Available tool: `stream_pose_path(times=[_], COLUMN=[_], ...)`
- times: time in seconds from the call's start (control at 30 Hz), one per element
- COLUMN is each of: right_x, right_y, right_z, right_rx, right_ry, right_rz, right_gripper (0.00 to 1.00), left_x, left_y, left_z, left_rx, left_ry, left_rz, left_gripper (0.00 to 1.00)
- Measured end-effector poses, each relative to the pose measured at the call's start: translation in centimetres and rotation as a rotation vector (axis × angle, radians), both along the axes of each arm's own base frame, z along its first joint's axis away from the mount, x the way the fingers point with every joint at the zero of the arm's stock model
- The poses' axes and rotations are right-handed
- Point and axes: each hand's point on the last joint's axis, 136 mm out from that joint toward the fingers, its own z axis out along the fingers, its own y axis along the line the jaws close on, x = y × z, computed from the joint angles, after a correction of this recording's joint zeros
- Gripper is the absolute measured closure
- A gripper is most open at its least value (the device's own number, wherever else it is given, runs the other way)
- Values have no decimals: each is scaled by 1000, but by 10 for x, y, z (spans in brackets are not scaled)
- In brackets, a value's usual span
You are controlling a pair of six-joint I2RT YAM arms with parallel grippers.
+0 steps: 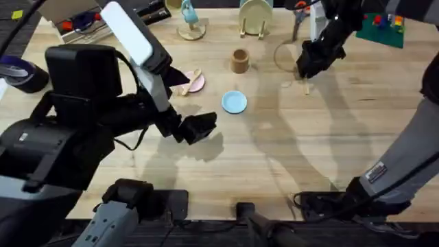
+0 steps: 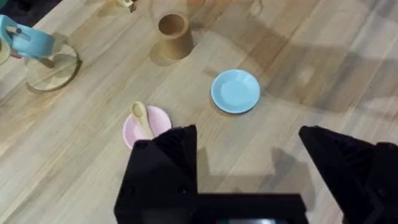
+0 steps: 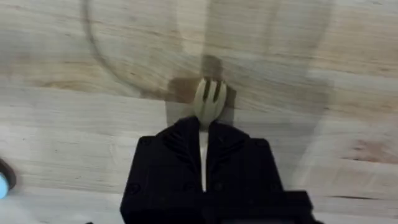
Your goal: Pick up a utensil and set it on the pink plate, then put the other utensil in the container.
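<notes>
Over at the far right the right gripper (image 3: 203, 155) is pinching the fork (image 3: 208, 99) against the table, while the left gripper (image 2: 249, 171), fingers spread, is hovering near the pink plate (image 2: 130, 129) holding the spoon (image 2: 142, 117).

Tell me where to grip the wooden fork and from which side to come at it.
Grip the fork on its thin handle, just behind the tines, coming straight down from above. It lies flat on the table, so only the handle's narrow sides give the fingers purchase. The right gripper is shut on it exactly there.
</notes>
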Motion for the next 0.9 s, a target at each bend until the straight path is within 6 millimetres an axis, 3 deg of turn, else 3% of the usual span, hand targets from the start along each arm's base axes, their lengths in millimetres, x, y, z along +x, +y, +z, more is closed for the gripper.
stream_pose_path(times=[0.27,0.43,0.73,0.9], right_x=[-2,7,25,22], right_y=[-1,-1,0,6], right_z=[3,17,96,133], right_rx=[-3,-6,-11,11], right_ry=[11,-23,-226,-319], right_rz=[4,34,97,168], right_gripper=[969,969,969,970], left_x=[0,0,0,0], left_y=[0,0,0,0], left_z=[0,0,0,0], left_rx=[0,0,0,0], left_ry=[0,0,0,0], left_rz=[0,0,0,0], left_gripper=[8,8,8,8])
